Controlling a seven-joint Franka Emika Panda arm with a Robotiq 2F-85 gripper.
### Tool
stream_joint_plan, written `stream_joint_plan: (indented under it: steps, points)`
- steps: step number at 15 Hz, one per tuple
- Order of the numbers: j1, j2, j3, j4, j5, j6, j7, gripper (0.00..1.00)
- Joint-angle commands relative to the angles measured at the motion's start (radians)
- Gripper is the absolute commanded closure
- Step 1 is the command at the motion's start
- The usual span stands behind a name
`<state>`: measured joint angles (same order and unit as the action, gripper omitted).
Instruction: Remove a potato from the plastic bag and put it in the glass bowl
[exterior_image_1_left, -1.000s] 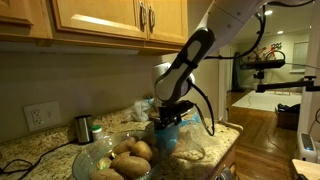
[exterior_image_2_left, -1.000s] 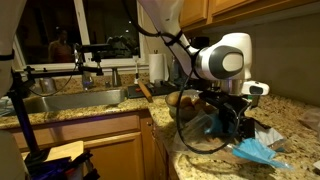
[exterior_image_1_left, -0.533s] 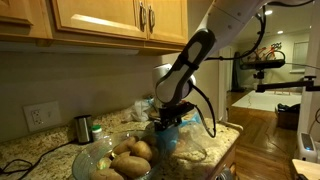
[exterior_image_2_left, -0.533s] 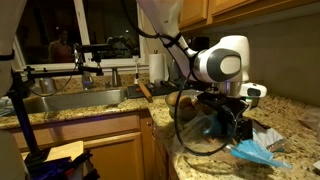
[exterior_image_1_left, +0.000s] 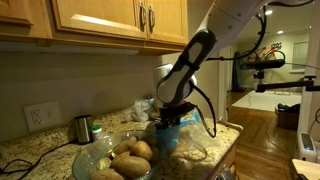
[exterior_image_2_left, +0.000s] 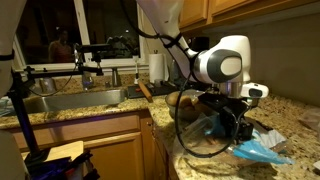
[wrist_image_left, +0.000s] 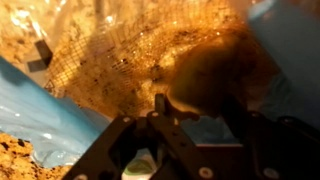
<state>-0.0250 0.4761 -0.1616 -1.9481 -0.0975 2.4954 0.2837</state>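
Observation:
My gripper reaches straight down into the clear plastic bag on the granite counter, and shows in both exterior views. In the wrist view a brown potato lies inside the netted, crinkled bag. The gripper is closing on that potato, one finger on each side. The glass bowl stands beside the bag and holds several potatoes. Bag film hides the fingertips in the exterior views.
A blue cloth or wrap lies under the bag near the counter's edge. A metal cup and a wall outlet are behind the bowl. A sink and a paper towel roll sit further along. Cabinets hang overhead.
The arm has moved slightly down inside the bag. The fingers have drawn in toward the potato.

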Motion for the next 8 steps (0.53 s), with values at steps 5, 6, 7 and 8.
stream_joint_plan:
  steps: [5, 6, 7, 8]
  points:
    - [-0.014, -0.064, 0.004, -0.078, 0.019, 0.023, -0.032, 0.67]
    - [-0.015, -0.07, 0.006, -0.082, 0.021, 0.024, -0.036, 0.67]
    - [-0.014, -0.078, 0.006, -0.089, 0.019, 0.027, -0.038, 0.67]
    - [-0.011, -0.087, 0.004, -0.096, 0.014, 0.031, -0.039, 0.67]
